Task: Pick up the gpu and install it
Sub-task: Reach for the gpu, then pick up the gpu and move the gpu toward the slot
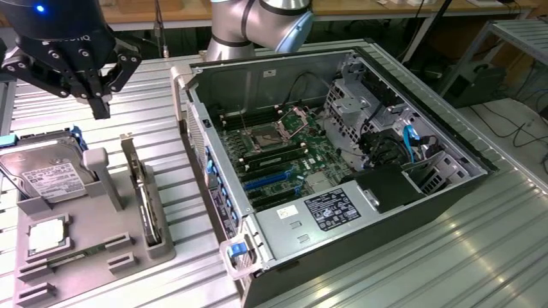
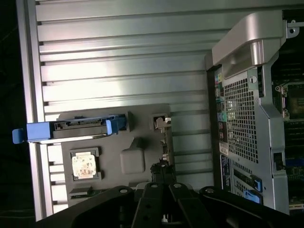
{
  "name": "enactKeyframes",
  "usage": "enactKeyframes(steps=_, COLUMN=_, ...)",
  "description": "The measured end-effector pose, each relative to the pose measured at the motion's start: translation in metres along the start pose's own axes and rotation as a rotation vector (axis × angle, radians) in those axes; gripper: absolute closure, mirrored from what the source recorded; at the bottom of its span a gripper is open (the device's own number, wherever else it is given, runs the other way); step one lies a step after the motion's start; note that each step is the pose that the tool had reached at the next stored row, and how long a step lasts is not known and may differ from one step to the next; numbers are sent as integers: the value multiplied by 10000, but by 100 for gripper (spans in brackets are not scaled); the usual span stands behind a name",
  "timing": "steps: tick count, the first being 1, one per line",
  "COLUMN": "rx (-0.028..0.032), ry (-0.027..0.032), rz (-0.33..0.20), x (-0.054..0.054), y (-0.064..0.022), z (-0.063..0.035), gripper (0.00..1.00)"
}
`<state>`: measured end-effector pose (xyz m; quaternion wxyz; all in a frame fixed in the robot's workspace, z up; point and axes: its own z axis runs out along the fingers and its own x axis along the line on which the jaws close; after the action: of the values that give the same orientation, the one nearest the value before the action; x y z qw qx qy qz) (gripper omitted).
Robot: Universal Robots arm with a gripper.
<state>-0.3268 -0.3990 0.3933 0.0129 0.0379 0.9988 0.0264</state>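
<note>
Hovering apart from gpu [image 1: 141, 186] upright in gray tray [image 1: 86, 228], tool [image 1: 97, 108] clenched, empty, touching nthg.

This is a robotics lab or workshop set up for computer assembly. A slatted aluminium table [image 1: 479, 256] made of profile rails carries the work. In the exterior view an open PC case [image 1: 256, 70] lies at the centre with its motherboard [image 1: 299, 154] bare. At 8 o'clock a grey tray [image 1: 86, 256] with moulded slots holds loose parts. A robot arm [image 1: 256, 25] stands at 12 o'clock, with wooden benches [image 1: 171, 9] behind it. At 2 o'clock are a metal rack [image 1: 522, 32] and cables [image 1: 514, 122] trailing across the floor.
</note>
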Motion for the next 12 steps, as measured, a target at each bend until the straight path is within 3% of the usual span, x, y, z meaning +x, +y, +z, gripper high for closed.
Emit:
enactKeyframes(steps=9, rx=0, ry=0, rz=1, x=0, y=0, z=0, gripper=89)
enactKeyframes(steps=12, rx=0, ry=0, rz=0, x=0, y=0, z=0, gripper=70)
